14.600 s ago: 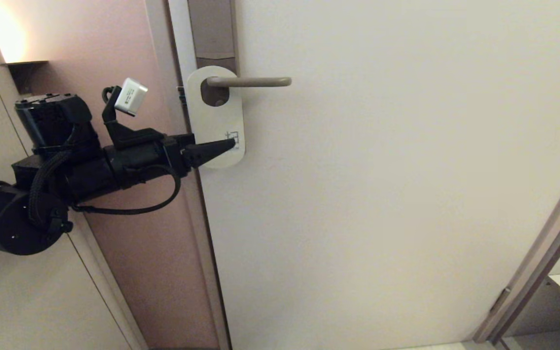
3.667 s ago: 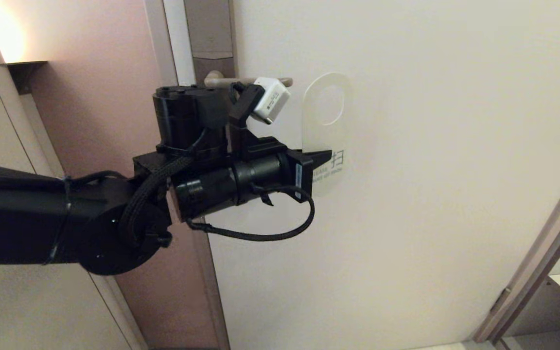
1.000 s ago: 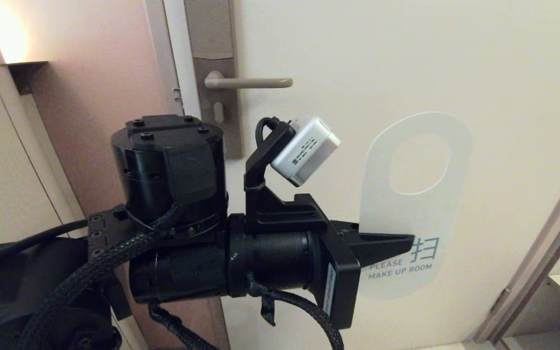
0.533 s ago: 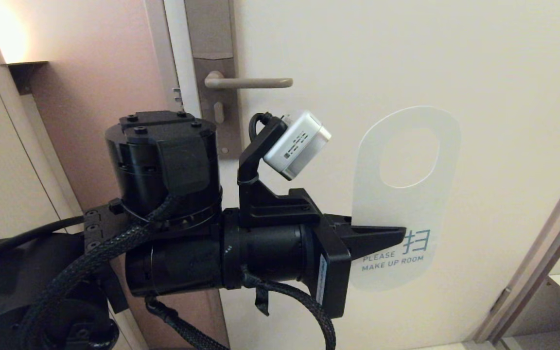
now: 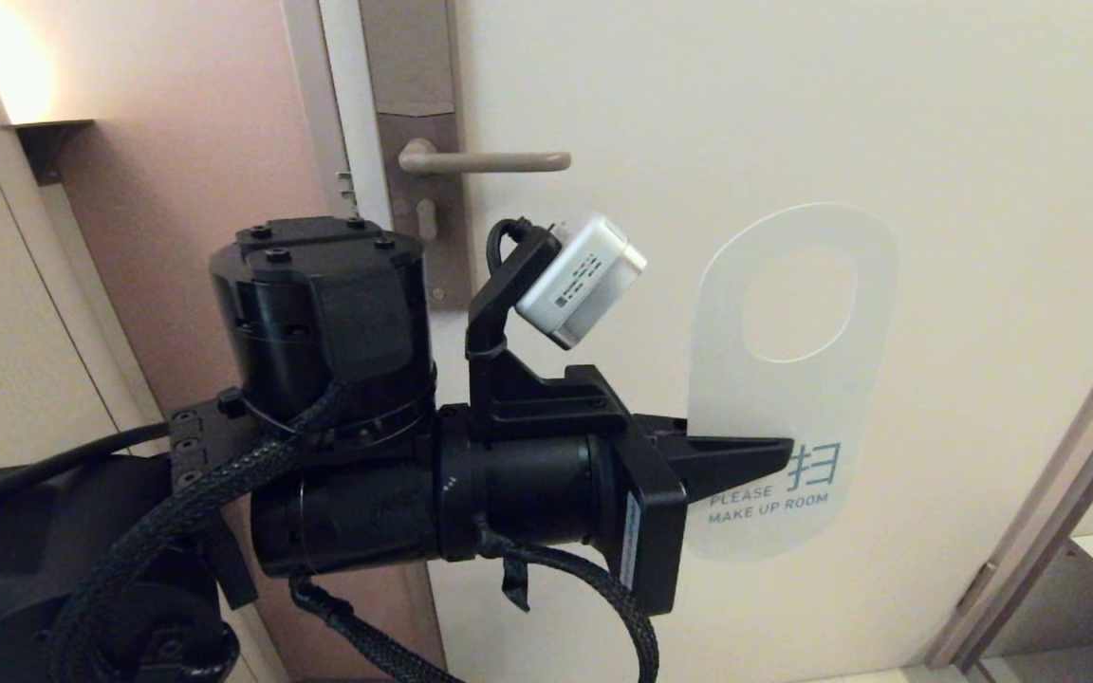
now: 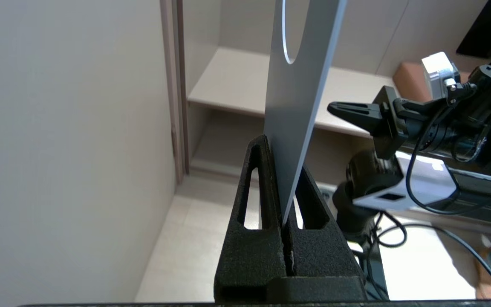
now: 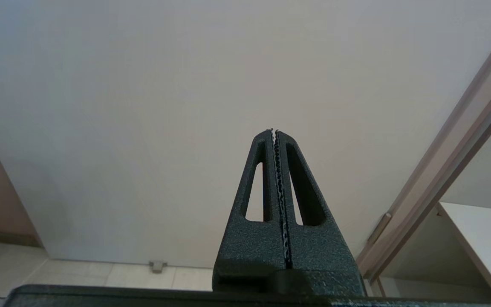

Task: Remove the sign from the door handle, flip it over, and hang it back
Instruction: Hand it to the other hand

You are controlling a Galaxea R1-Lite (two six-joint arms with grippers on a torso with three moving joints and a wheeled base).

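Sign [image 5: 793, 379]: off the lever, upright in front of the door [image 5: 793, 114], white face with teal "PLEASE MAKE UP ROOM" toward the head camera, oval hole uppermost.
Left gripper [image 5: 779, 453]: fingers clamped on the sign's left edge, beside the lettering.
Door handle [image 5: 485, 161]: bare, level, up and left of the sign, well apart.
Right gripper [image 7: 273, 132]: fingers pressed together, empty, pointing at the door; seen beyond the sign in the left wrist view.
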